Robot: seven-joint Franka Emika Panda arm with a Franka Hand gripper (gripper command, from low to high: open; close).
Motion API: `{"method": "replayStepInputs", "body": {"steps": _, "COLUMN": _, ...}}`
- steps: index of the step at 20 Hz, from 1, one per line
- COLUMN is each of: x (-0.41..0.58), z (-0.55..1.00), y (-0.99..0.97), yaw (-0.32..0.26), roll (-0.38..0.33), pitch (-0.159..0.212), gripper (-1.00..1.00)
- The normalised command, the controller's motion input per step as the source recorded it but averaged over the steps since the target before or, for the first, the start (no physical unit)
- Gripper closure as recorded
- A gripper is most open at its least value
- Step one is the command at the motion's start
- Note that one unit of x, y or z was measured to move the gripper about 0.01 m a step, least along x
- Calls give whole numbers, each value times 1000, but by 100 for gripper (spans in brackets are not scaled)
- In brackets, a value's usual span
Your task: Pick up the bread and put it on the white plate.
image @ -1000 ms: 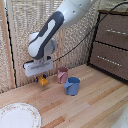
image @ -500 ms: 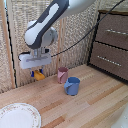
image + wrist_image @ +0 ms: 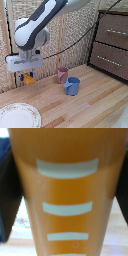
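Now the clamp (image 3: 27, 76) hangs above the surface (image 3: 90, 102), its fingers (image 3: 23, 76) closed on the toast (image 3: 29, 78), held clear of the wood. The toast's long axis runs roughly level between the fingers. The plate (image 3: 19, 116) lies nearer the camera.

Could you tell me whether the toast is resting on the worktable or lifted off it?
Lifted: the toast hangs between the clamp fingers, clear above the worktable.

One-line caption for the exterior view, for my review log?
Panda arm's clamp holds the orange toast above the worktable, the white plate lying nearer the camera, pink cup and blue cup alongside.
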Motion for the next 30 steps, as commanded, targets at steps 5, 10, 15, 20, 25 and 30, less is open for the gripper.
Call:
{"method": "replayStepInputs", "body": {"steps": 5, "x": -355, "z": -127, "y": 754, "yaw": 0, "roll": -190, "pitch": 7, "gripper": 100}}
{"method": "replayStepInputs", "body": {"steps": 10, "x": -272, "z": -421, "y": 556, "yaw": 0, "roll": -329, "pitch": -21, "gripper": 100}}
{"method": "replayStepInputs", "body": {"steps": 15, "x": -162, "z": -497, "y": 603, "yaw": 0, "roll": -297, "pitch": -48, "gripper": 100}}
{"method": "replayStepInputs", "body": {"steps": 20, "x": -3, "z": -479, "y": 669, "yaw": 0, "roll": -148, "pitch": -155, "gripper": 100}}
{"method": "replayStepInputs", "body": {"steps": 25, "x": 62, "z": -114, "y": 316, "yaw": 0, "roll": -93, "pitch": -282, "gripper": -100}}
{"method": "replayStepInputs", "body": {"steps": 30, "x": 182, "z": 473, "y": -147, "yaw": 20, "roll": -10, "pitch": -126, "gripper": -100}}
